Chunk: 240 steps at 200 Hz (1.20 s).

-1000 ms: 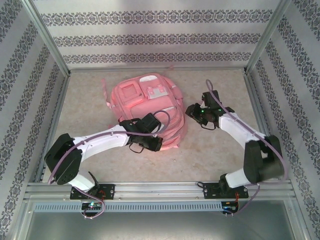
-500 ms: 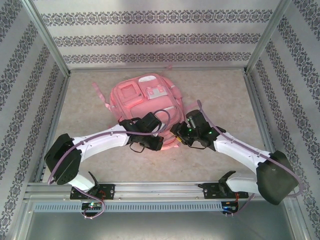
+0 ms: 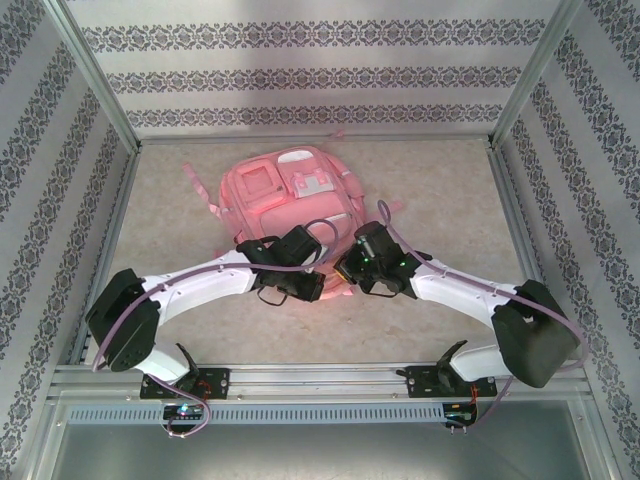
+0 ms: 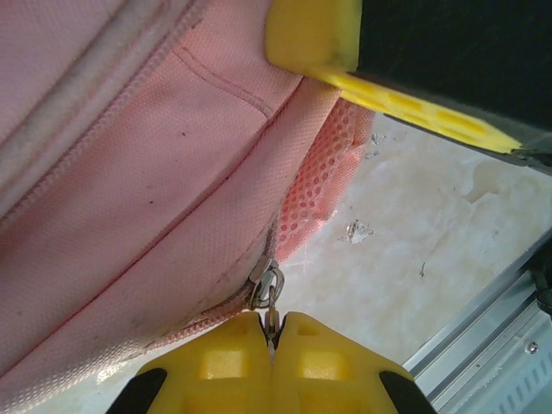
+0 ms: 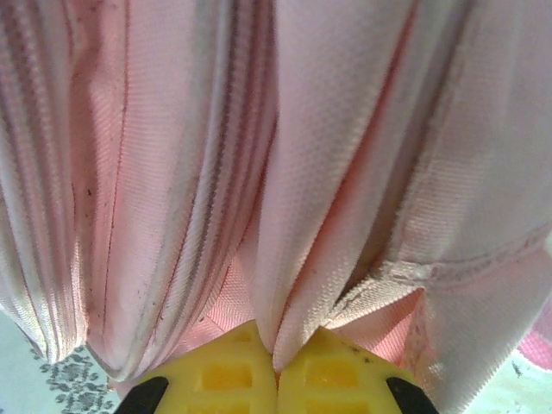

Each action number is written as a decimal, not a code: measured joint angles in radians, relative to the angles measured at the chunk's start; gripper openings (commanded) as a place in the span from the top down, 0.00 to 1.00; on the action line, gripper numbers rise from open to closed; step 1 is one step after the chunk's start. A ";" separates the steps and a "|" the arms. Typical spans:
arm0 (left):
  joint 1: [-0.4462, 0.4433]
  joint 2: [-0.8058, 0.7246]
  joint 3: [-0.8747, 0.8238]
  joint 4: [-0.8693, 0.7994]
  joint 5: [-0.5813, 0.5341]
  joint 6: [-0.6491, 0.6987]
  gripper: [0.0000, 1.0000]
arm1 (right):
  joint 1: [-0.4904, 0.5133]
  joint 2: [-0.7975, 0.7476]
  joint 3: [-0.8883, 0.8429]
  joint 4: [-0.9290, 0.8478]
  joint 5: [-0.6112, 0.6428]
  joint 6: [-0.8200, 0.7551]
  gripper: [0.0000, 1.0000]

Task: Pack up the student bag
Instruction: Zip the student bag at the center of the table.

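Observation:
The student bag (image 3: pixel 285 195), a large pink backpack with pale front patches, lies flat in the middle of the table. My left gripper (image 3: pixel 318 283) sits at the bag's near edge. In the left wrist view its yellow fingers (image 4: pixel 216 362) are shut on the metal zip pull (image 4: pixel 271 304) of the bag (image 4: pixel 129 190). My right gripper (image 3: pixel 343 268) presses against the bag's near right side. The right wrist view shows its yellow fingers (image 5: pixel 332 375) shut on a fold of the bag's pink fabric (image 5: pixel 310 216).
The beige tabletop (image 3: pixel 440 180) is bounded by patterned walls and metal frame posts. An aluminium rail (image 3: pixel 320 378) runs along the near edge by the arm bases. The right gripper's yellow finger (image 4: pixel 315 34) shows in the left wrist view, above the bag.
My right arm has swung left from the open table to the bag's near right side and shut on its fabric. The left gripper has kept its hold on the zip pull.

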 measured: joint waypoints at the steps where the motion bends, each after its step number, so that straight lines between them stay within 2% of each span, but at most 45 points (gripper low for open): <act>1: 0.000 -0.001 0.000 0.000 -0.001 0.000 1.00 | 0.000 0.000 0.000 0.000 0.001 0.000 1.00; 64: 0.010 -0.072 -0.035 -0.010 -0.061 0.007 1.00 | -0.015 -0.071 -0.010 -0.015 0.037 0.008 1.00; 132: 0.073 -0.135 -0.084 -0.016 -0.097 0.029 1.00 | -0.073 -0.120 -0.018 -0.040 0.032 0.003 1.00; 240: 0.175 -0.147 -0.143 -0.017 -0.123 0.027 1.00 | -0.209 -0.139 -0.021 -0.079 -0.027 -0.090 1.00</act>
